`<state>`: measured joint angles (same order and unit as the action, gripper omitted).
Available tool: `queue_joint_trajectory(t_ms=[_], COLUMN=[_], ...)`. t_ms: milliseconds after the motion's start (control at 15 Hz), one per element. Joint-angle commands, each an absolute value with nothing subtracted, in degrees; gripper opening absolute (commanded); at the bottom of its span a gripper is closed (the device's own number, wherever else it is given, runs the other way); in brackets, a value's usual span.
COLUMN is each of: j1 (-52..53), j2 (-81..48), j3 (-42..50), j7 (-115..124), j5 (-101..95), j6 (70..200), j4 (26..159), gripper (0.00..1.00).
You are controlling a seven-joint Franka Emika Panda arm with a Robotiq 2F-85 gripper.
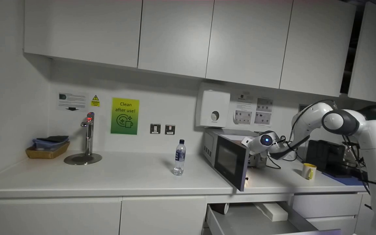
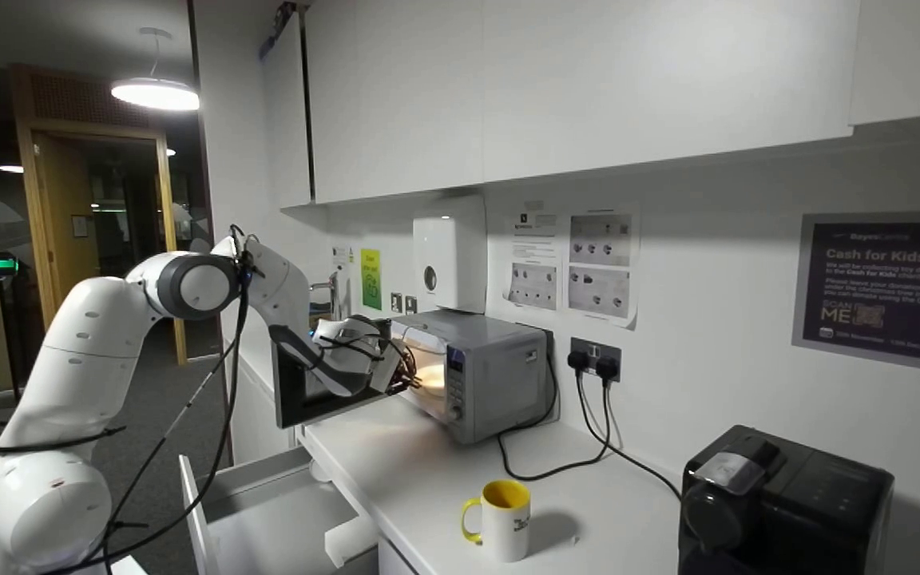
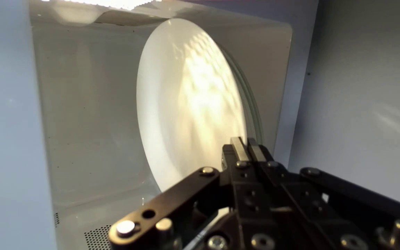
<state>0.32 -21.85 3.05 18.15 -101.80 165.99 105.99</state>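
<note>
In an exterior view the counter (image 1: pixel 126 173) is faced from well back; in an exterior view it is seen lengthwise, from closer, past the mug (image 2: pixel 505 525). Both share the microwave (image 2: pixel 504 391) and arm (image 2: pixel 81 359). The wrist view peers close into the microwave over the gripper (image 3: pixel 244 142).

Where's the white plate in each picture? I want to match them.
Wrist view: the white plate near the centre, its rim between the fingers.
In an exterior view: the white plate shows partly, a little below centre.
In an exterior view: not visible, the open microwave door in the way.
Shared landmark: the microwave, its outside in both exterior views, its inside in the wrist view.
</note>
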Motion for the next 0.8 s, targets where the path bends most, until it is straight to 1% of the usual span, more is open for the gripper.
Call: queue_joint_trajectory(t_ms=[0,733], j1=[-0.8,-0.6], j2=[-23.5,-27.3], j3=[3.2,2.6], j7=[19.1,18.1], j5=[-103.9,-103.5], j6=[168.8,169.8], j4=[102.3,98.1], gripper=[0.01,0.01])
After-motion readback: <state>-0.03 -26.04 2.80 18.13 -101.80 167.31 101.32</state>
